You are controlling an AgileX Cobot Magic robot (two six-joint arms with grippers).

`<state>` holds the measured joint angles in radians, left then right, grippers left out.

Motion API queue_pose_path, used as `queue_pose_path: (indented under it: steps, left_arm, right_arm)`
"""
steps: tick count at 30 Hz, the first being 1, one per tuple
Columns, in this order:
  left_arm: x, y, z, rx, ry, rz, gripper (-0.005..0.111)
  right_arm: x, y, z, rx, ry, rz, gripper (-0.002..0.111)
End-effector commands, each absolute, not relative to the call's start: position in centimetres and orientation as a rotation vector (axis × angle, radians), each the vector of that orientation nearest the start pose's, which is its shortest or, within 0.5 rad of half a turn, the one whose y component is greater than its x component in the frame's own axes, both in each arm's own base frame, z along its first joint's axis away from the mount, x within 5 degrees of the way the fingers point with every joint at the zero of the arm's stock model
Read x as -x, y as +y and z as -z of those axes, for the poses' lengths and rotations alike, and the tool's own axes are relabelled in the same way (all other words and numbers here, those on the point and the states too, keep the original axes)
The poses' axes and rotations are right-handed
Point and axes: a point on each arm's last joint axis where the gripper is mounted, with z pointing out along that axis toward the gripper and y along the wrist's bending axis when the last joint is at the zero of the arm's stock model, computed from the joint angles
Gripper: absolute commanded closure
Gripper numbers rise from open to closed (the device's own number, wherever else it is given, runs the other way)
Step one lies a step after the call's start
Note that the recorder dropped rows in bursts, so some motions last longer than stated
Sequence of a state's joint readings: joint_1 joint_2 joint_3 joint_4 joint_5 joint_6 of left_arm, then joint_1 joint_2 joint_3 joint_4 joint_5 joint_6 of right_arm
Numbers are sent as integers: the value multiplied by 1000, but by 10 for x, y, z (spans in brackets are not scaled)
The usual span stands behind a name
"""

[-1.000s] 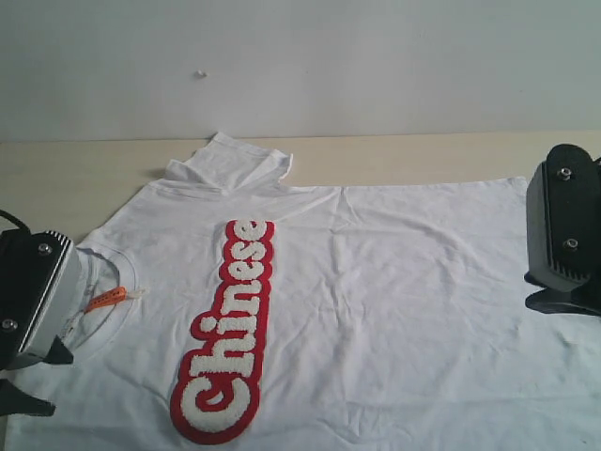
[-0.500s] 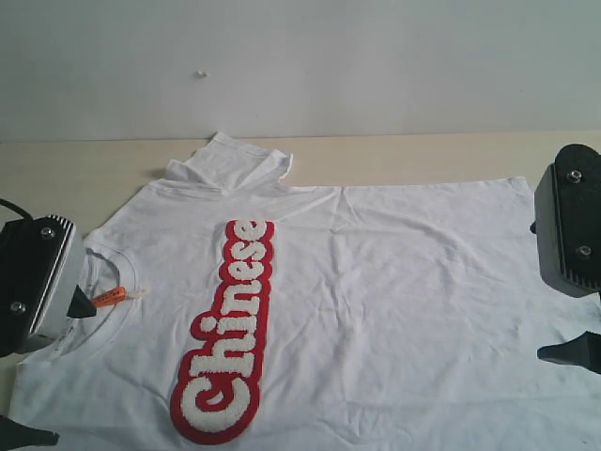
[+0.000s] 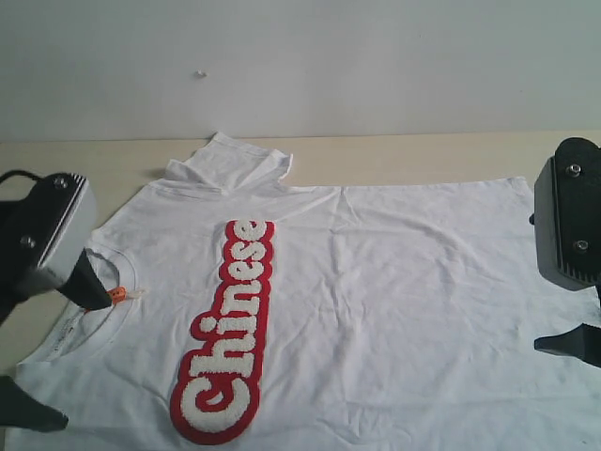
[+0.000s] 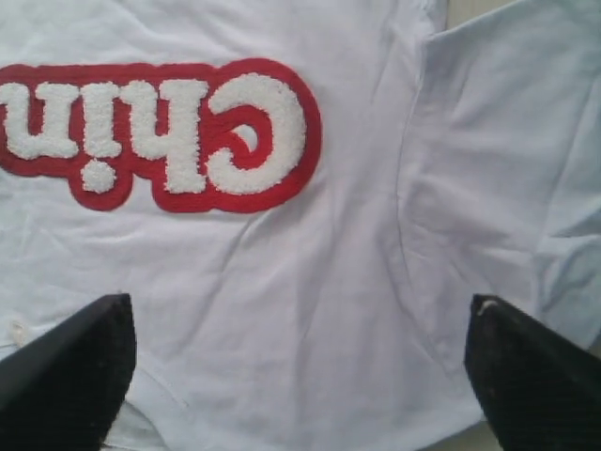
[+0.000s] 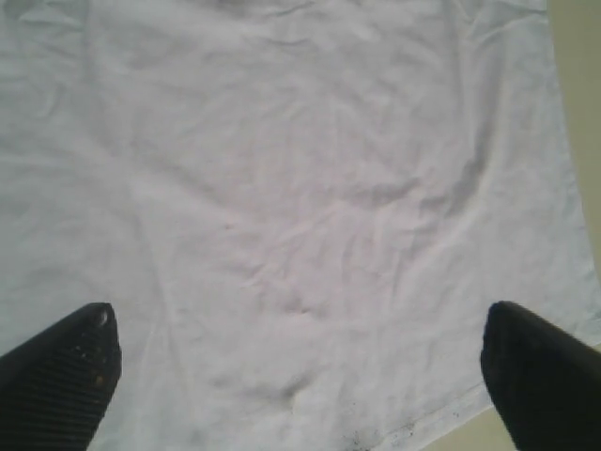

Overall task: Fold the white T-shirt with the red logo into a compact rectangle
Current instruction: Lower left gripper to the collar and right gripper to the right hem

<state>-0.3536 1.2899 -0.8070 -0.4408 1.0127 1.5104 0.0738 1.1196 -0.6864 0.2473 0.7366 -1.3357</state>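
Since a second ago, spread wide from nearly pinched: left black gripper (image 4: 299, 315), raised off the ribbed collar (image 3: 103, 331), and right black gripper (image 5: 299, 319) over plain cloth; neither gripping anything. Flat on the pale wooden table (image 3: 56, 160): wrinkled white cotton T-shirt (image 3: 394, 282), fuzzy red-outlined "Chinese" logo strip (image 3: 230, 329) facing up. Far sleeve (image 3: 230, 162) bunched at the far edge, bare tabletop beyond.

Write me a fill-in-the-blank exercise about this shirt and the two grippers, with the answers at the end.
The red logo on the white T-shirt spells ____.
The small tag at the collar is ____.
The left gripper and the right gripper are both ____.
Missing words: Chinese; orange; open.
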Motion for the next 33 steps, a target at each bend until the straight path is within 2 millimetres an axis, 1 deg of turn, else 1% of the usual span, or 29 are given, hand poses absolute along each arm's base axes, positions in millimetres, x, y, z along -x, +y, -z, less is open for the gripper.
queue_pose_path:
  steps: [1, 2, 4, 5, 7, 9, 11, 13, 14, 16, 18, 19, 20, 21, 22, 24, 25, 27, 30, 33]
  left_arm:
    - [-220, -101, -263, 2486, -2333, -488, 16]
    - [-233, -99, -267, 2480, -2323, -467, 16]
    - [-246, -99, -267, 2482, -2308, -419, 16]
    - [-258, -99, -260, 2467, -2284, -367, 16]
    - [-272, -99, -250, 2451, -2242, -321, 16]
    - [-288, -99, -234, 2432, -2214, -274, 16]
    - [-298, -101, -225, 2400, -2263, -258, 16]
    - [-304, -103, -220, 2396, -2299, -249, 16]
    - [-305, -105, -219, 2375, -2339, -277, 16]
    - [-305, -107, -218, 2379, -2342, -296, 16]
    - [-308, -107, -218, 2411, -2349, -264, 16]
    - [-310, -107, -218, 2396, -2386, -247, 16]
    - [-315, -107, -218, 2350, -2474, -192, 16]
    - [-318, -106, -218, 2346, -2508, -148, 14]
    - [-321, -106, -219, 2355, -2532, -106, 9]
    - [-325, -105, -220, 2385, -2551, -43, 3]
    - [-329, -105, -221, 2405, -2580, 9, 1]
    - [-334, -105, -222, 2433, -2614, 77, 1]
    - [-334, -105, -223, 2435, -2618, 81, 1]
    - [-334, -106, -223, 2433, -2618, 76, 1]
  right_arm:
    - [-198, 30, -252, 1565, 2102, 160, 4]
    - [-200, 31, -249, 1610, 2087, 161, 4]
    - [-203, 31, -245, 1656, 2077, 158, 4]
    - [-206, 31, -240, 1680, 2082, 147, 4]
    - [-213, 31, -230, 1706, 2106, 123, 4]
    - [-221, 32, -217, 1720, 2139, 99, 4]
    - [-228, 32, -213, 1729, 2152, 89, 4]
    - [-235, 32, -213, 1731, 2154, 86, 4]
    - [-239, 33, -215, 1730, 2150, 89, 4]
    - [-245, 33, -216, 1722, 2153, 87, 4]
    - [-252, 34, -215, 1722, 2154, 86, 4]
    - [-254, 34, -215, 1724, 2157, 84, 4]
    - [-257, 34, -212, 1728, 2164, 76, 4]
    - [-260, 34, -212, 1729, 2165, 74, 4]
    - [-263, 35, -211, 1731, 2167, 71, 4]
    - [-267, 35, -212, 1734, 2168, 67, 6]
    - [-270, 36, -212, 1763, 2163, 51, 11]
    - [-272, 37, -212, 1800, 2158, 27, 18]
    - [-275, 37, -209, 1804, 2165, 20, 19]
    - [-279, 37, -209, 1782, 2155, 49, 19]
